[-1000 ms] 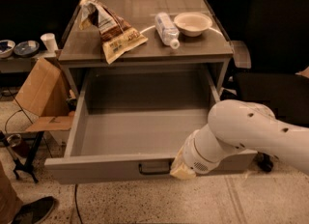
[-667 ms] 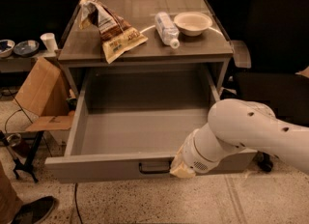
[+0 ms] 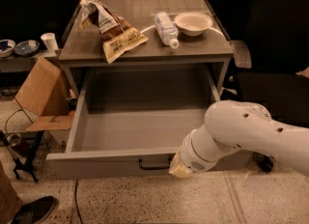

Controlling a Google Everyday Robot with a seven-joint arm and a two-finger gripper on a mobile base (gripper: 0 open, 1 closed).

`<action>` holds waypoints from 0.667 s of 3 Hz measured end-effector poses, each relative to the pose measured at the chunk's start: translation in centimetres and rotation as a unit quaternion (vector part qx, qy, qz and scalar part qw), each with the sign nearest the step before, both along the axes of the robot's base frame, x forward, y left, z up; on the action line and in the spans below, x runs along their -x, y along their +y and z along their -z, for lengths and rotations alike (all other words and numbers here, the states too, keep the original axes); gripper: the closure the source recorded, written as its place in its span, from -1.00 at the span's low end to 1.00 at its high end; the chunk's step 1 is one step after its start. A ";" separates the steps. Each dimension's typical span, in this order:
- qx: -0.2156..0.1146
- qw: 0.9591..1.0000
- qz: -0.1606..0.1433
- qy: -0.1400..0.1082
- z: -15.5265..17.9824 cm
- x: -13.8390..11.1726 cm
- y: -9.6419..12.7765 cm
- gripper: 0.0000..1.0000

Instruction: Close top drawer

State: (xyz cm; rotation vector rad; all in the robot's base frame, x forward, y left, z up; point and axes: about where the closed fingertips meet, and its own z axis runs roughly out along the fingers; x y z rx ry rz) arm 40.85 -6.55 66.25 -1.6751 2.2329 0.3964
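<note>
The top drawer (image 3: 140, 126) is a wide, deep grey drawer, pulled fully out of the cabinet and empty inside. Its flat front panel (image 3: 96, 166) faces me, with a small dark bail handle (image 3: 153, 164) at its centre. My white arm comes in from the right. My gripper (image 3: 179, 169) is at the end of the arm, right against the front panel just right of the handle. Its fingers are visible to the left of the wrist.
On the cabinet top (image 3: 145, 49) lie a chip bag (image 3: 110, 27), a plastic bottle (image 3: 165, 28) and a white bowl (image 3: 193, 23). A cardboard box (image 3: 41, 92) stands at the left. A black chair (image 3: 277, 59) stands at the right. A shoe (image 3: 29, 211) is at bottom left.
</note>
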 end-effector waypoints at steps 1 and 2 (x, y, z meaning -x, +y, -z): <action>0.009 1.000 0.002 -0.002 0.6 -0.4 -0.4 0.62; 0.023 1.000 0.005 -0.007 1.6 -1.3 -0.8 0.16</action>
